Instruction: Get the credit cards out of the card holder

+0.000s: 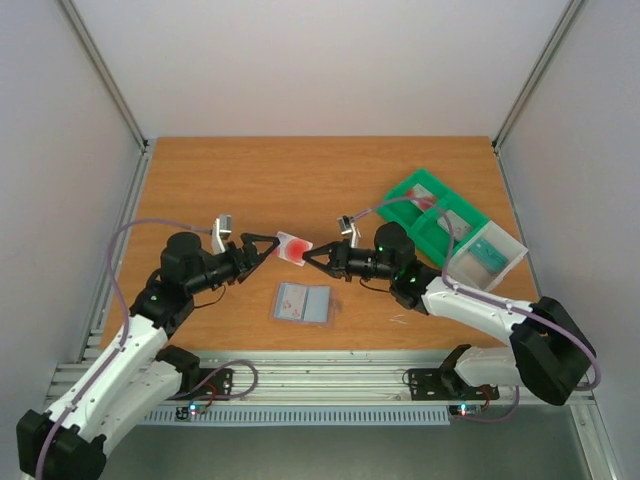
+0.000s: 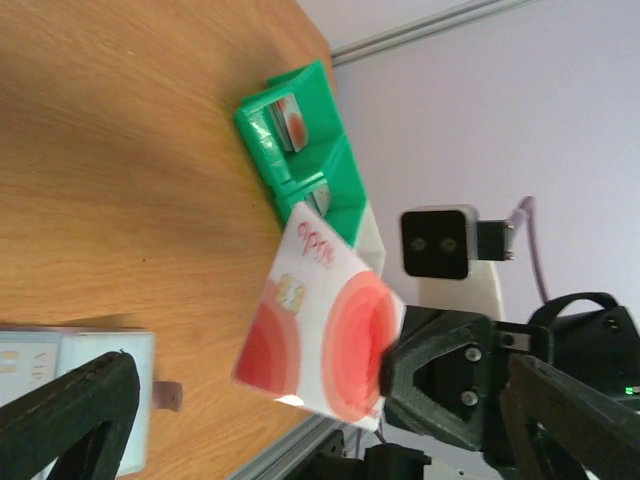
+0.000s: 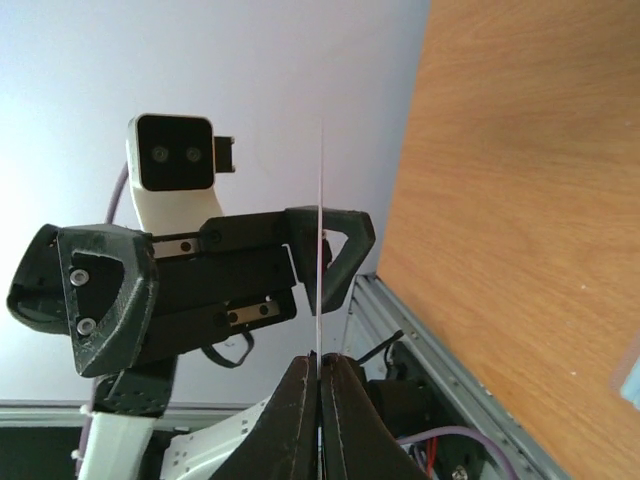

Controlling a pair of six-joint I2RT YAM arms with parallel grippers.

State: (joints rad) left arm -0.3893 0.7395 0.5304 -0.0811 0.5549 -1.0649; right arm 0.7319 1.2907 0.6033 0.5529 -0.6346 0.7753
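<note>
The top view looks down from above and behind the arm bases and takes in the whole bench (image 1: 250,180). The left wrist view, rolled sideways, sits close and faces the right gripper (image 2: 395,370). The right wrist view looks back at the left gripper (image 3: 215,270). All three views share the card (image 2: 320,330), which the right wrist view sees edge-on.

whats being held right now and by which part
The red card, pinched at one end between the right fingers; the left fingers are open, not gripping.
</note>
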